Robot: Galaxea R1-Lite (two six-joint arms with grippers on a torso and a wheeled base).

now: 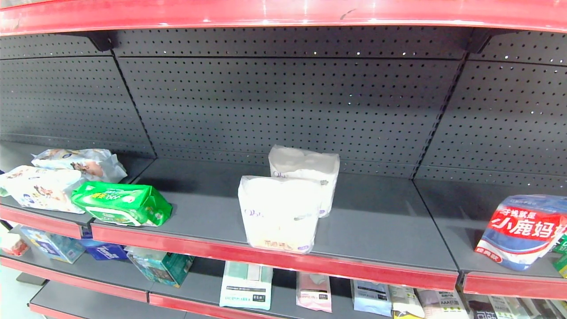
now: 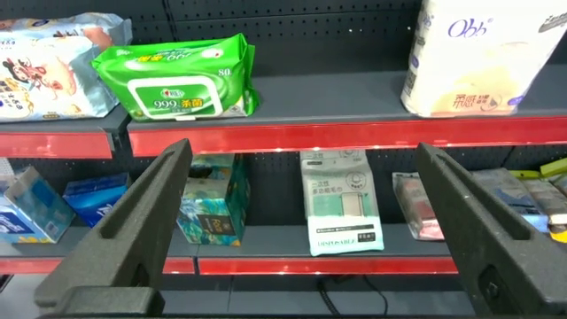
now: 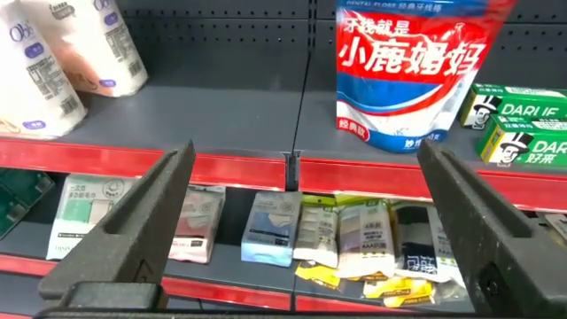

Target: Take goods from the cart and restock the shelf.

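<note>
Two white tissue packs stand on the grey shelf (image 1: 372, 230), one at the front (image 1: 279, 213) and one behind it (image 1: 305, 173). A green wipes pack (image 1: 122, 204) lies toward the left of that shelf. In the left wrist view my left gripper (image 2: 306, 230) is open and holds nothing, below and in front of the green wipes pack (image 2: 177, 75) and a white tissue pack (image 2: 474, 58). My right gripper (image 3: 306, 226) is open with nothing in it, facing the shelf edge (image 3: 292, 168) below a red, white and blue bag (image 3: 407, 71).
Two white printed packs (image 1: 42, 188) (image 1: 82, 161) lie on the left shelf bay. The red, white and blue bag (image 1: 525, 230) stands on the right bay beside green boxes (image 3: 523, 124). The lower shelf (image 1: 110, 274) carries several boxes and sachets.
</note>
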